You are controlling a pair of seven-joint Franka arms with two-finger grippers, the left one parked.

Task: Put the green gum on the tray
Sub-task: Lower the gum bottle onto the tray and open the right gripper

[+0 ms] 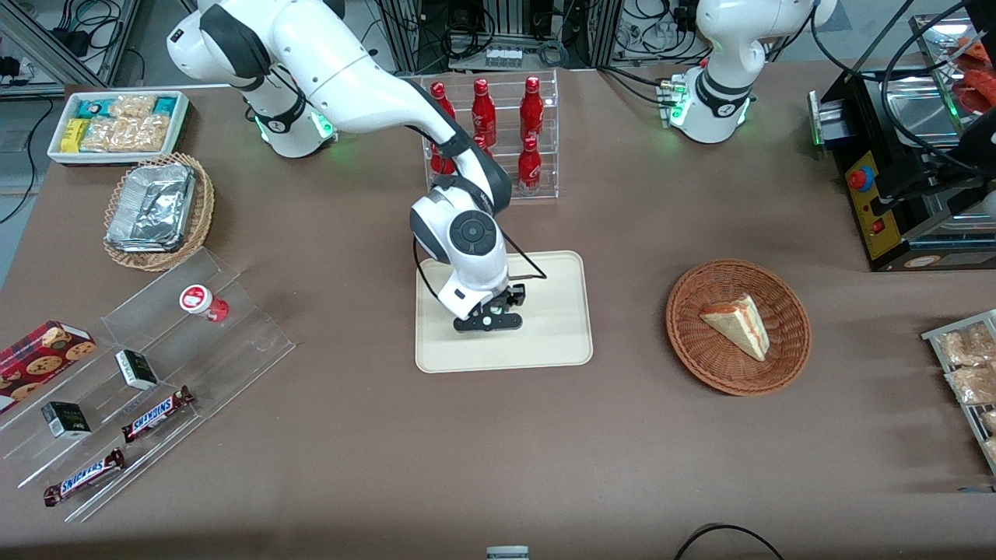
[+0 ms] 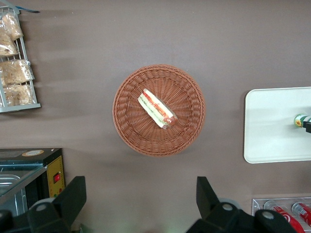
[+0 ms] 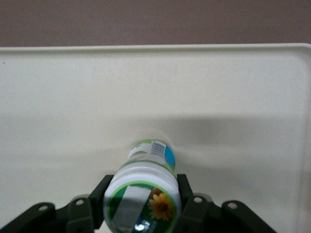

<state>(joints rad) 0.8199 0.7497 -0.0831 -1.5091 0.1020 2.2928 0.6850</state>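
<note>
The green gum [image 3: 146,191] is a small bottle with a white lid marked green and a sunflower. My right gripper [image 3: 144,196] is shut on it, one finger on each side just under the lid. The bottle stands upright with its base at the surface of the beige tray [image 3: 218,97]; I cannot tell whether it touches. In the front view the gripper [image 1: 492,315] is over the middle of the tray [image 1: 560,342] and hides the gum. In the left wrist view the gum [image 2: 300,120] shows over the tray [image 2: 272,126].
A rack of red bottles [image 1: 498,132] stands farther from the front camera than the tray. A wicker basket with a sandwich [image 1: 738,327] lies toward the parked arm's end. A clear stepped stand with the red-lidded bottle [image 1: 198,300] and snack bars lies toward the working arm's end.
</note>
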